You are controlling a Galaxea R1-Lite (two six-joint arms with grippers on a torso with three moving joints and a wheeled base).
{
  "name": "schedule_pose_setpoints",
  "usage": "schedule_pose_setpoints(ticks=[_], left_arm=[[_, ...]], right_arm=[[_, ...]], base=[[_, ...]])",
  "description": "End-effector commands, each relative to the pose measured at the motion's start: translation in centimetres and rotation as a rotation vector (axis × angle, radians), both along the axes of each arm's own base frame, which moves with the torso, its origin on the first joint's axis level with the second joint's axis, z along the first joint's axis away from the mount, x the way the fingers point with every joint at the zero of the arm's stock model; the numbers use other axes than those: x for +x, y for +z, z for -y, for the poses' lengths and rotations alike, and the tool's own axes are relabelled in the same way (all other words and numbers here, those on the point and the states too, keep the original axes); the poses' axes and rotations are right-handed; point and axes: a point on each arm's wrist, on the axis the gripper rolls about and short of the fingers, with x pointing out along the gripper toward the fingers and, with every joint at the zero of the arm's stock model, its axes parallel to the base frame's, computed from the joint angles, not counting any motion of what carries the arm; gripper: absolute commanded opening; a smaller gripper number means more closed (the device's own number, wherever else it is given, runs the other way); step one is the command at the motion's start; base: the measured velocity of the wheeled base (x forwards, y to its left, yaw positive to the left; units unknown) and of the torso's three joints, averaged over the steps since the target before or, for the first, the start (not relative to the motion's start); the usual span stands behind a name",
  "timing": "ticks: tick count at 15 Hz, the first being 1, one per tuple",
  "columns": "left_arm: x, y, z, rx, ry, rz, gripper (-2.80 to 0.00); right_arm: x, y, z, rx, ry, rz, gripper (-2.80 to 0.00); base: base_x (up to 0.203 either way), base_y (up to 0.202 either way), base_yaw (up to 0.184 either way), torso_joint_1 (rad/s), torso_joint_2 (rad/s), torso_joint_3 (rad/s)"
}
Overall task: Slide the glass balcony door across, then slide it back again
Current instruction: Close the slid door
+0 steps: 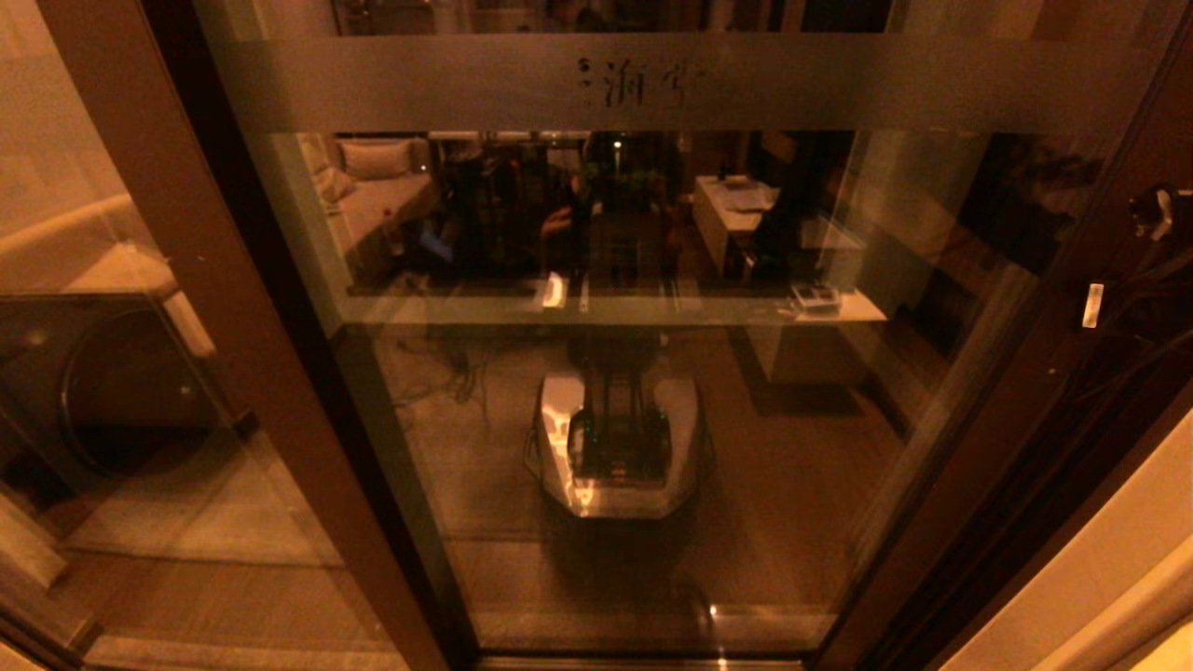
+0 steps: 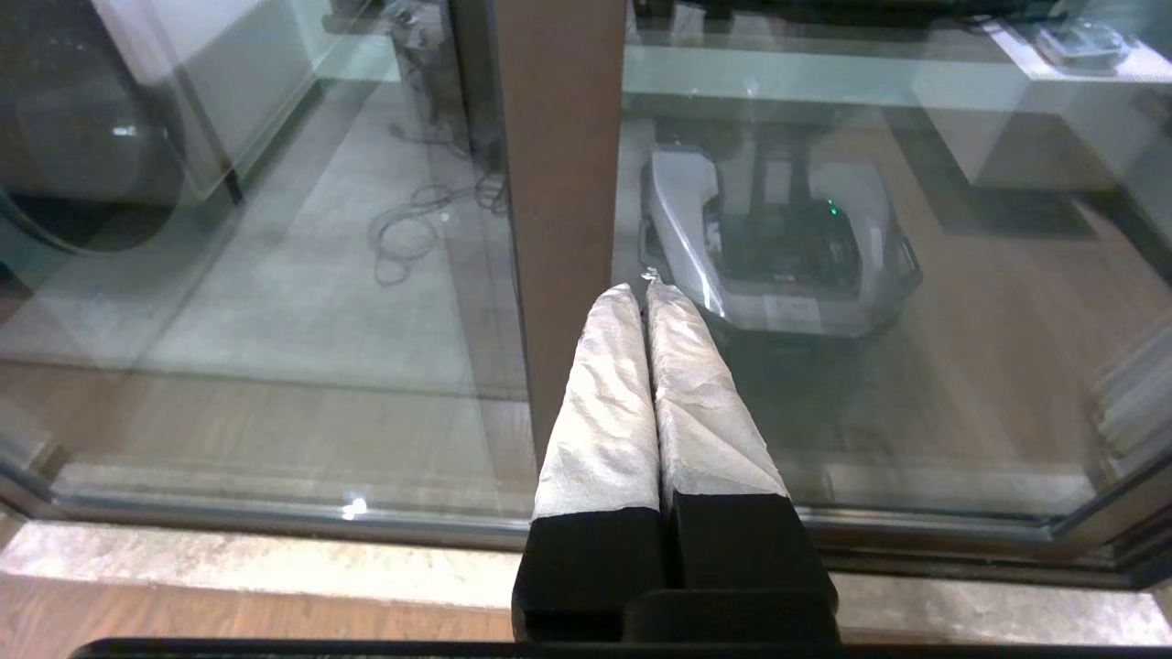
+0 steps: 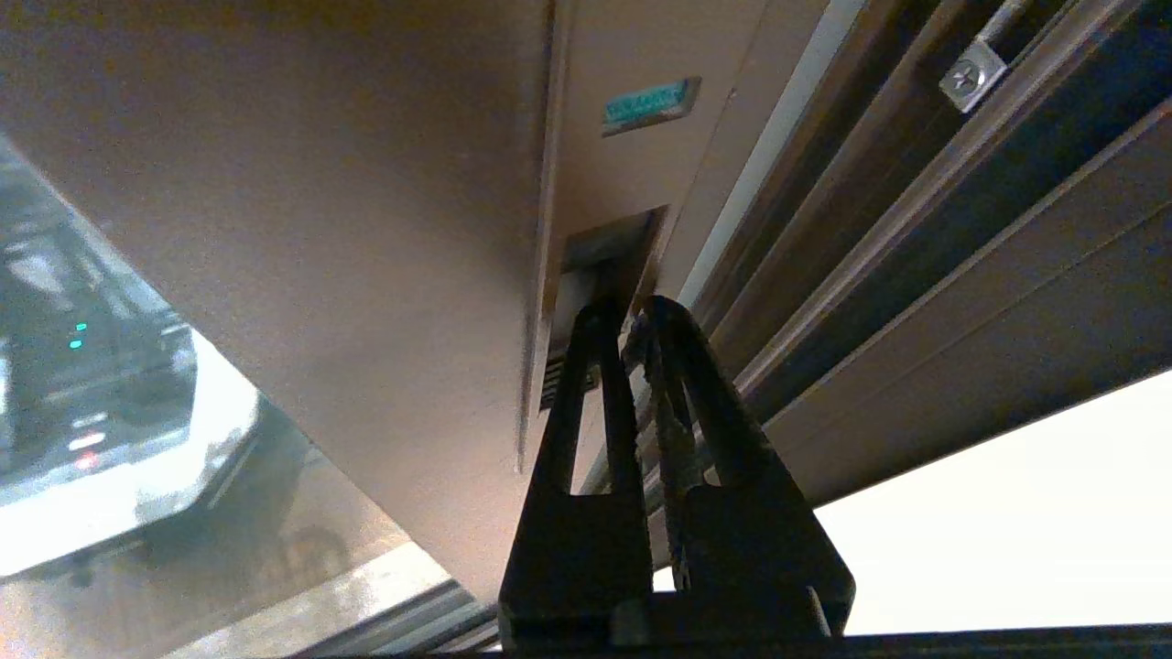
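R hand (image 3: 630, 316) at door handle recess (image 3: 609, 252)

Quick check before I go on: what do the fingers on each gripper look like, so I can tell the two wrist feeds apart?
The left gripper has long tapered fingers wrapped in crinkled white material above black bases. The right gripper has bare black fingers with long slotted cut-outs, no wrapping.

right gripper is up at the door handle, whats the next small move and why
Probably push sideways to start sliding the glass balcony door across. In the right wrist view the right gripper, jaws together, already sits at the recessed handle in the stile. The left gripper stays parked low, jaws shut.
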Motion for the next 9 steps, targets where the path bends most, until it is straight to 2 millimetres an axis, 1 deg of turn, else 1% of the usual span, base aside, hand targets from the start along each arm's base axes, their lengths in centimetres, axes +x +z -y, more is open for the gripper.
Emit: schedule_pose_setpoints(ticks=[1, 9], left_arm=[[0.0, -0.01, 0.0, 0.0, -0.001, -0.001, -2.8], [0.0, 0.01, 0.0, 0.0, 0.001, 0.001, -2.8]], right_arm=[[0.24, -0.28, 0.12, -0.004, -0.004, 0.002, -2.8], [0.89, -0.69, 0.58, -0.023, -0.034, 0.022, -2.8]], base=[[0.0, 0.0, 0.0, 0.0, 0.0, 0.0], [0.0, 0.0, 0.0, 0.0, 0.0, 0.0]])
